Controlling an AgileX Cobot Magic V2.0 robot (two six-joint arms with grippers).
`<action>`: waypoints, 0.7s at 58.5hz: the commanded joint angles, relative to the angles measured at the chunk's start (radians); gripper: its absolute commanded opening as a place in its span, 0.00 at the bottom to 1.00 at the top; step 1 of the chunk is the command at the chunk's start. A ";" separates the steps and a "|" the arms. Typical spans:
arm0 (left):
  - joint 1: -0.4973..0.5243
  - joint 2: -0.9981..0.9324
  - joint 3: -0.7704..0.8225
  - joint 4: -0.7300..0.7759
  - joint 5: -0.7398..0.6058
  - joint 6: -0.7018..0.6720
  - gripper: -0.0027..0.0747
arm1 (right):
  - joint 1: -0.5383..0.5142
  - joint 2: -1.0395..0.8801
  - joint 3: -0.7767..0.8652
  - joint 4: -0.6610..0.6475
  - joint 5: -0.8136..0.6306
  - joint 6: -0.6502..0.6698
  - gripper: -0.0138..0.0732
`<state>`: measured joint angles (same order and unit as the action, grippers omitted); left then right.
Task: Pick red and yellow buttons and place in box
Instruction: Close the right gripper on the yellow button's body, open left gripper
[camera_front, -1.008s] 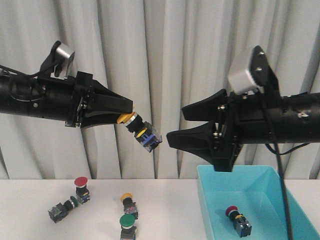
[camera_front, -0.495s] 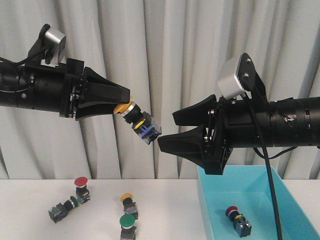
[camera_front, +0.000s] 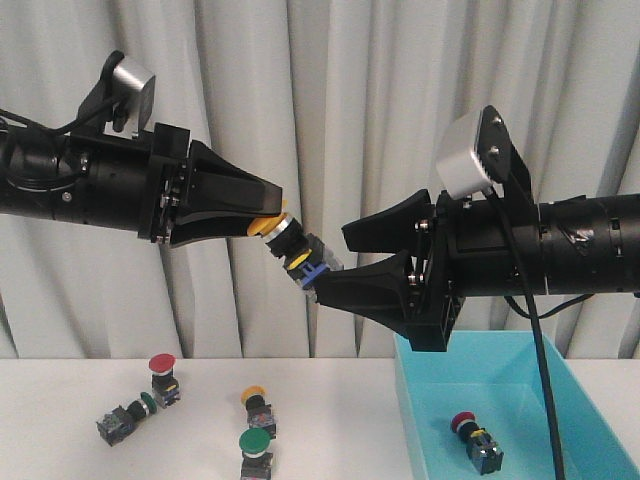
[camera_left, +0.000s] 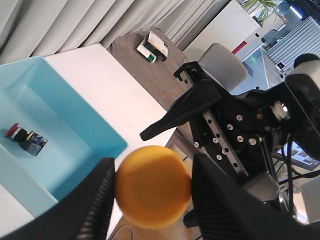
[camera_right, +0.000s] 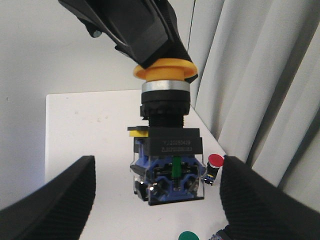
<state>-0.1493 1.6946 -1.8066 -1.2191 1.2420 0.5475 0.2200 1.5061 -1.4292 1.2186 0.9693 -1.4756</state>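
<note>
High above the table, my left gripper (camera_front: 268, 215) is shut on the cap of a yellow button (camera_front: 295, 255), whose blue-and-black body points toward the right arm. In the left wrist view the yellow cap (camera_left: 153, 186) fills the gap of the left gripper (camera_left: 152, 192). My right gripper (camera_front: 335, 262) is open, its fingers on either side of the button's body (camera_right: 166, 150) without touching it; the right gripper (camera_right: 157, 195) frames it in the right wrist view. The turquoise box (camera_front: 420, 420) at the right holds one red button (camera_front: 475, 440). A red button (camera_front: 163, 375) and a yellow button (camera_front: 257, 405) stand on the table.
Two green-capped buttons (camera_front: 255, 450) (camera_front: 125, 418) lie among the others on the white table's left half. A grey curtain hangs behind both arms. The left wrist view shows the box at the left and the right arm's black body (camera_left: 240, 135) straight ahead.
The left arm carried the yellow button rightward and slightly up. The right gripper advanced left, so the button's body now sits between its open fingers.
</note>
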 joint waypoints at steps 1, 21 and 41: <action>-0.004 -0.047 -0.028 -0.071 0.008 0.000 0.03 | 0.000 -0.032 -0.033 0.062 -0.016 -0.010 0.76; -0.004 -0.047 -0.028 -0.073 0.008 0.000 0.03 | 0.000 -0.032 -0.033 0.075 -0.022 -0.014 0.76; -0.004 -0.047 -0.028 -0.074 0.008 -0.003 0.03 | 0.000 -0.028 -0.041 0.090 -0.028 -0.017 0.76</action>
<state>-0.1493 1.6946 -1.8066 -1.2169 1.2420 0.5475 0.2200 1.5061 -1.4294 1.2397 0.9573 -1.4823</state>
